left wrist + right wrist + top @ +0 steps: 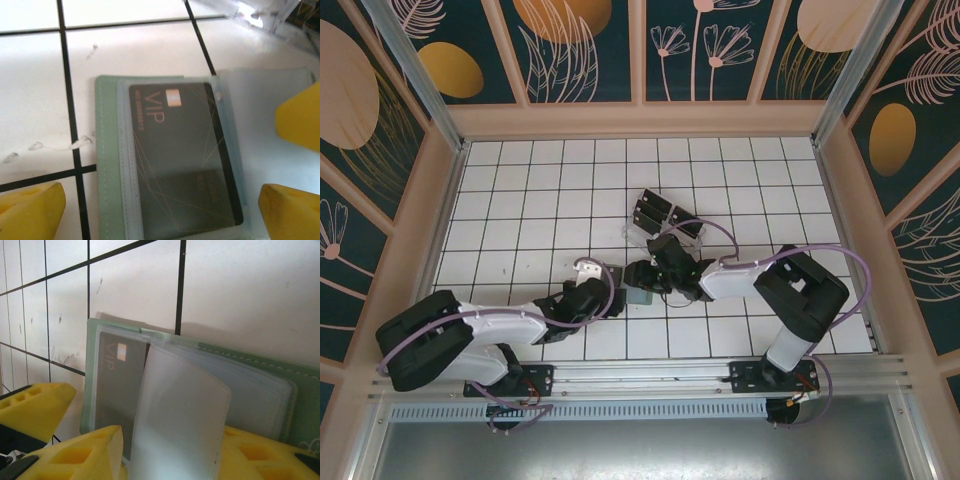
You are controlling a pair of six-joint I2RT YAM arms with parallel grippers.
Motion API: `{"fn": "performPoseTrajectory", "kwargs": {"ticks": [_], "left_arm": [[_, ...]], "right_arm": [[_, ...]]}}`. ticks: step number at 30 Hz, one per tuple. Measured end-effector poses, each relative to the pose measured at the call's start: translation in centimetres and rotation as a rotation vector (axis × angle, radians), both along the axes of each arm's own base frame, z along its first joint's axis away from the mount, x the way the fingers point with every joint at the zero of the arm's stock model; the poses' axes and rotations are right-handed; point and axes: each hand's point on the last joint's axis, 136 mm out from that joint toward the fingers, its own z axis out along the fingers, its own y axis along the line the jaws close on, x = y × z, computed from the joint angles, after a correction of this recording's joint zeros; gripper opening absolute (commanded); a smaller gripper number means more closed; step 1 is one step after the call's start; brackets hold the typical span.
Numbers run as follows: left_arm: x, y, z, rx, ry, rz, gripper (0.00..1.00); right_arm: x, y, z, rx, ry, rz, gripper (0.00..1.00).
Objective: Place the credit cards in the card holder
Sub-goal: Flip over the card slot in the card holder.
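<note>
My left end effector (160,212) gapes, right end effector (175,455) grip I can't tell; raised sleeve (180,405) may flop shut over the holder (300,390).

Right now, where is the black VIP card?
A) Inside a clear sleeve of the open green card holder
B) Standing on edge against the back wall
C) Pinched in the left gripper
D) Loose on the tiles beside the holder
A: in the left wrist view the VIP card lies flat under a clear sleeve of the open green card holder, with the sleeve's edges framing it.
</note>
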Motion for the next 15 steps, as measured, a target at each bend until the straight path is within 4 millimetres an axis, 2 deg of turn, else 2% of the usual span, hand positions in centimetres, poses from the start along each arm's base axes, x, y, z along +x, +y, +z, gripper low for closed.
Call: {"fn": "performPoseTrajectory", "kwargs": {"ticks": [6,11,15], "left_arm": [[0.5,1.6,3.3,-0.059,-0.065,0.097,0.98],[0.8,3.1,4.6,-0.055,-0.083,0.186,0.98],[0.8,4.2,5.3,-0.061,-0.096,0.242,0.98]], "right_arm": [[0.4,1.5,2.5,0.056,-0.032,0.016,0.48],[0.9,2.8,4.2,0.088,-0.059,0.026,0.48],[1.3,3.7,4.8,0.102,-0.065,0.036,0.48]]}}
